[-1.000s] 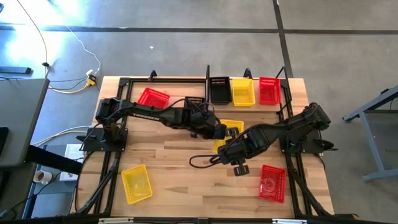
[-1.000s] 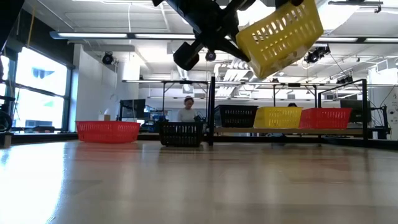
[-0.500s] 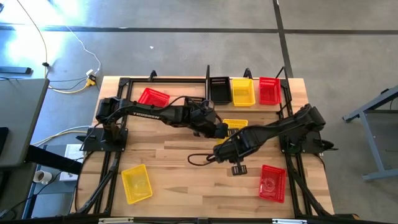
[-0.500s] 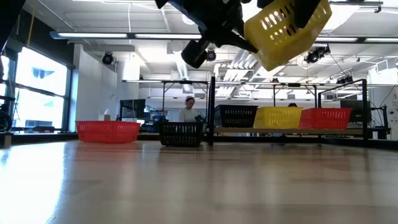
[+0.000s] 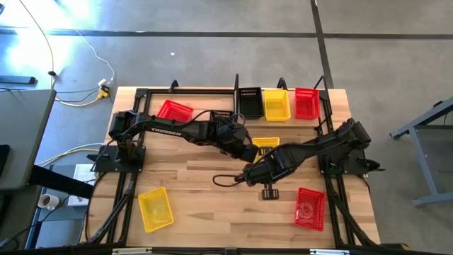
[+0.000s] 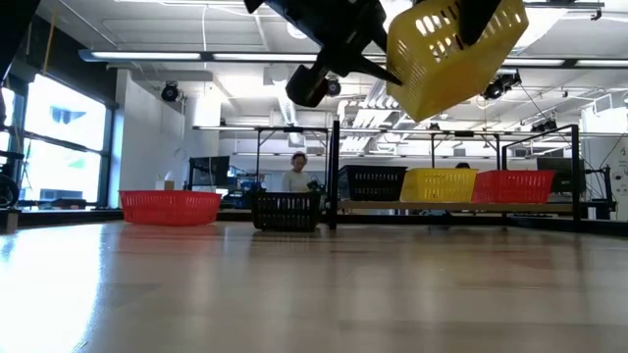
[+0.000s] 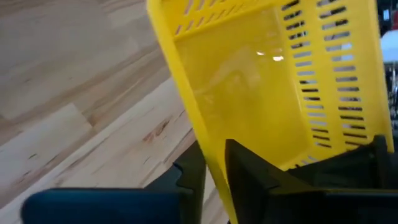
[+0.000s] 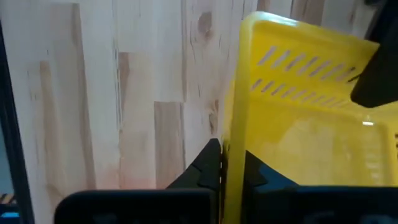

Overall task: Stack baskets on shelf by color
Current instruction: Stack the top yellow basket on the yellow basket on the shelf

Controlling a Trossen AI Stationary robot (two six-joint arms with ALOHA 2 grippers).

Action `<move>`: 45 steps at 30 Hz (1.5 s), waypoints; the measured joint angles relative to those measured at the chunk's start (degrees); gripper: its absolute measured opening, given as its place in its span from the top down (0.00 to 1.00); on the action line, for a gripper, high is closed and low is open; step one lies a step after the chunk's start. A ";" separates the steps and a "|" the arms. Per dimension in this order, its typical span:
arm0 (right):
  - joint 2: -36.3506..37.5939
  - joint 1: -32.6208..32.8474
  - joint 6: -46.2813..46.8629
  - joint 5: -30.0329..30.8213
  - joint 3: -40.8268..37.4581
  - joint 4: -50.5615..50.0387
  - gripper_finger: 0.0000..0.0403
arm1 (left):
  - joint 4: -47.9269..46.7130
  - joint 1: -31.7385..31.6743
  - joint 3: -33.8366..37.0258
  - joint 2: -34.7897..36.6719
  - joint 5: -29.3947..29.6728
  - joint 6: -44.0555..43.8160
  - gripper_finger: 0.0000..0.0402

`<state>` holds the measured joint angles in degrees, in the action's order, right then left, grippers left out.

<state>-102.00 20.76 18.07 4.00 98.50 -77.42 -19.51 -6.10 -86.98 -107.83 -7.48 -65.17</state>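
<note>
The right arm holds one yellow basket (image 6: pixel 453 54) in the air above mid-table, tilted, well clear of the wood. The left gripper (image 7: pixel 214 163) is opening to let go of one rim wall, a finger each side. The right gripper (image 8: pixel 222 167) pinches another rim edge the same way. From above, the carried basket shows only partly between the two wrists, near the table's middle.

The shelf (image 5: pixel 322 106) sits along the far edge with a black basket (image 5: pixel 249 103), another yellow one (image 5: pixel 276 105) and a red one (image 5: pixel 306 103) side by side in it. Loose on the table: a red basket (image 5: pixel 173 111) far left, a yellow one (image 5: pixel 156 209) near left, a red one (image 5: pixel 310 208) near right, a second black one (image 6: pixel 286 210) beside the shelf.

Step in hand, as I judge it: the lift-and-carry, or a handover between arms. Next the basket must be levelled, moved over the yellow one on the shelf and lowered to nest squarely; the left gripper has to finish letting go first, since the arms crowd each other.
</note>
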 joint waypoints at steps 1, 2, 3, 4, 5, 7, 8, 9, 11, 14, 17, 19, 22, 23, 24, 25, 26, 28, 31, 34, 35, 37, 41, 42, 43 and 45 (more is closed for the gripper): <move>0.00 0.19 1.03 -0.02 0.00 -0.06 1.00 | 0.00 -0.01 0.00 0.00 -0.27 0.26 0.84; 0.03 0.32 1.95 -0.07 0.00 -0.24 1.00 | -0.01 -0.02 0.00 0.00 -0.61 0.29 0.82; 0.07 0.53 2.83 -0.23 0.00 -0.39 1.00 | -0.02 -0.08 0.00 0.00 -0.86 0.25 0.80; 0.09 0.76 3.54 -0.49 0.00 -0.45 1.00 | -0.02 -0.24 0.00 0.00 -1.34 0.32 0.77; 0.09 0.96 4.46 -0.95 0.00 -0.56 1.00 | -0.02 -0.44 0.00 0.00 -2.03 1.06 0.75; 0.09 1.21 6.81 -1.25 0.00 -0.64 1.00 | 0.00 -1.19 0.00 0.00 -4.83 4.51 0.71; 0.09 1.40 8.01 -1.41 0.00 -0.71 1.00 | -0.02 -1.59 0.00 0.00 -6.01 6.13 0.70; 0.15 1.55 9.16 -1.41 0.00 -0.89 1.00 | -0.02 -1.90 0.00 0.00 -7.12 7.29 0.69; 0.33 1.89 11.32 -1.40 0.00 -1.10 1.00 | 0.00 -2.39 0.00 0.00 -8.01 9.01 0.67; 0.91 2.24 14.94 -1.38 0.00 -1.17 1.00 | -0.02 -3.00 0.04 0.27 -8.51 11.15 0.66; 1.95 2.82 18.22 -1.14 0.00 -1.19 1.00 | -0.04 -3.77 0.06 0.73 -10.44 13.52 0.67; 2.68 3.30 20.07 -0.82 0.00 -1.30 1.00 | 0.17 -4.37 0.09 1.28 -11.20 15.06 0.67; 3.69 3.84 21.21 0.00 0.00 -1.34 1.00 | -0.44 -5.57 0.04 2.42 -11.31 17.95 0.67; 4.01 3.91 21.90 0.14 0.00 -1.46 1.00 | -0.23 -5.89 0.04 2.95 -11.35 18.83 0.67; 4.39 4.04 22.46 0.61 0.00 -1.53 1.00 | 0.00 -6.28 0.04 3.55 -11.42 19.66 0.67; 4.82 4.05 23.03 1.52 0.00 -1.63 1.00 | -0.04 -6.78 0.04 4.19 -11.46 20.67 0.67; 5.17 4.05 23.39 2.44 0.00 -1.67 1.00 | -0.26 -7.24 0.04 4.86 -11.58 21.69 0.67; 6.01 4.05 23.52 4.60 0.00 -1.88 1.00 | -0.41 -8.11 0.04 6.25 -11.90 23.68 0.67; 7.22 3.94 23.37 8.88 0.00 -2.68 1.00 | -0.57 -9.37 0.04 8.62 -12.57 26.81 0.67; 8.39 3.04 23.12 13.85 0.00 -3.77 1.00 | -1.42 -10.69 0.02 10.92 -14.24 29.85 0.67; 8.84 2.68 23.26 15.44 0.00 -4.31 1.00 | -1.96 -10.98 0.02 11.72 -14.25 30.86 0.67; 9.81 1.96 23.52 18.97 0.00 -5.09 1.00 | -3.12 -11.53 0.02 13.31 -14.22 33.06 0.67; 12.11 -0.14 23.89 25.08 0.00 -5.90 1.00 | -5.48 -12.57 0.02 16.27 -13.97 37.18 0.67; 12.72 -0.86 23.70 26.05 0.00 -6.07 1.00 | -5.84 -12.80 0.02 16.95 -13.97 38.04 0.67; 13.30 -1.65 23.31 26.81 0.00 -6.29 1.00 | -5.93 -13.00 0.02 17.52 -13.94 39.05 0.67; 14.44 -3.24 21.80 28.12 0.00 -6.41 1.00 | -6.85 -13.50 0.00 18.68 -13.93 40.69 0.67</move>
<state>-87.55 17.52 39.87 32.12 98.50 -83.83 -26.36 -19.60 -86.98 -89.15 -21.41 -24.48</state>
